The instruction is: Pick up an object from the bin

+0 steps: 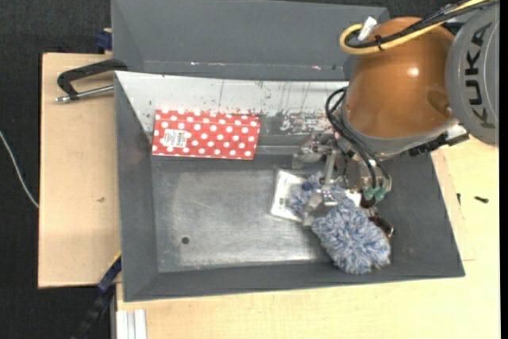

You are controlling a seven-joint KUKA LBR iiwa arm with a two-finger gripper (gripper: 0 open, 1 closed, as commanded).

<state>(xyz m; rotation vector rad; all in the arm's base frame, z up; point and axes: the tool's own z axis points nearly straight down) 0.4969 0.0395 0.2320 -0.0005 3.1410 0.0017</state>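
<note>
**Obs:** Log entry, please. Where is the gripper?

**Op:** I read the gripper (332, 185) well to the right of the red box with white dots (205, 136) and lower in the view than it. It hangs under the orange wrist cover (397, 83). A yellow cable (413, 32) loops over the top of that cover.

**Obs:** Claw state?

**Op:** I cannot tell. The cover and the wrist hardware mask the claw, so I record neither wide nor narrow, and I see nothing held.

**Obs:** What lies beneath it?

**Op:** There are two things, both right of the box and lower in the view. The nearer one to the box is a small white packet with blue print (287, 196), lying flat and a little tilted. Farther from the box is a fluffy blue-and-white chenille mitt (352, 238). Its upper end touches or overlaps the packet's right edge. The gripper sits over that seam, and I cannot tell whether it is touching either one.

**Obs:** And the box itself?

**Op:** It lies lengthwise along the back wall of the grey bin (198, 250), well apart from the gripper. The bin floor below the box in the view is bare metal.
</note>
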